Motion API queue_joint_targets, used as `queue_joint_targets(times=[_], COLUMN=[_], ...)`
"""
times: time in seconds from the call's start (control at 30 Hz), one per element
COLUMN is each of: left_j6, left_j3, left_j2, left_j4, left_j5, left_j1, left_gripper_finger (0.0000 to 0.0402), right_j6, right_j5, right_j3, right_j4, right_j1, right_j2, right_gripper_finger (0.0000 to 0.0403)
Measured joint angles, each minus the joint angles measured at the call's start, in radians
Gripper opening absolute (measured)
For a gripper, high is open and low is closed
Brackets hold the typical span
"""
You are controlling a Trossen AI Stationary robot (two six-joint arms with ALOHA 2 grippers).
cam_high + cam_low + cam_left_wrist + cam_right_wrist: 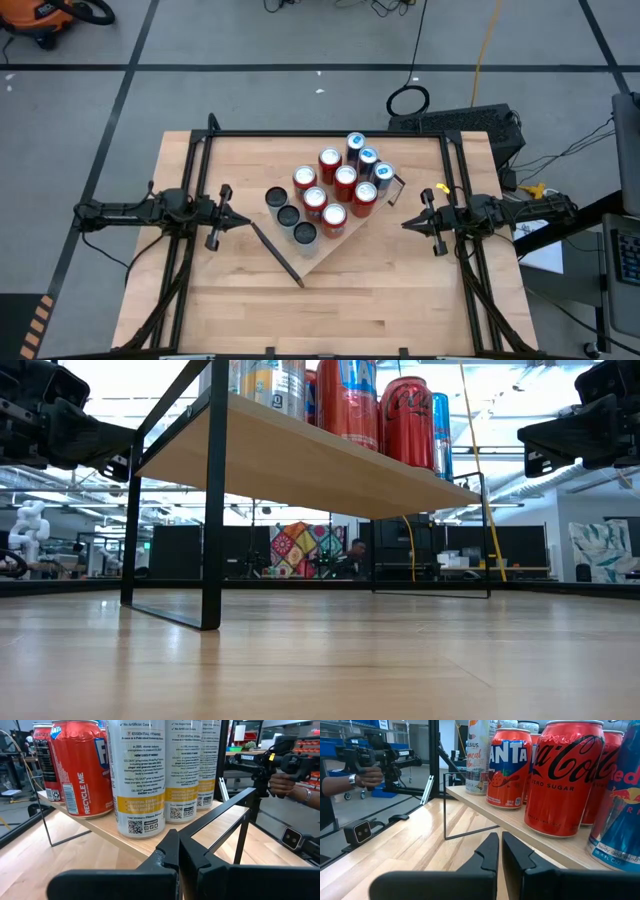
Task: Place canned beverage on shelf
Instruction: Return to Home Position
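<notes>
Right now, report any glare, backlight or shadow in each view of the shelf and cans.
Low view: strong backlight from the room washes out the top, leaving the shelf underside shaded. High view: even light, no glare on the table. Right wrist view: bright streaks on the cola can. Left wrist view: mild sheen on the red can.

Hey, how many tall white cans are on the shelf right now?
3. They stand in a row along one short end of the shelf: one white can, a second, a third. None seems hidden from above.
</notes>
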Motion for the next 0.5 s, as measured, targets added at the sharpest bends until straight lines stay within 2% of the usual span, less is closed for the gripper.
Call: queue_joint_targets(times=[0.5], left_j6=[-0.002], left_j3=[0.0], left_j2=[0.0], left_j4=[0.001], left_j5=[0.0], left_j1=[0.0], left_gripper_finger=[0.0], right_j6=[-0.01], right_j5=[0.008], right_j3=[0.0], right_j4=[0.001], right_j1=[0.0], right_j2=[0.0], right_gripper_finger=[0.0])
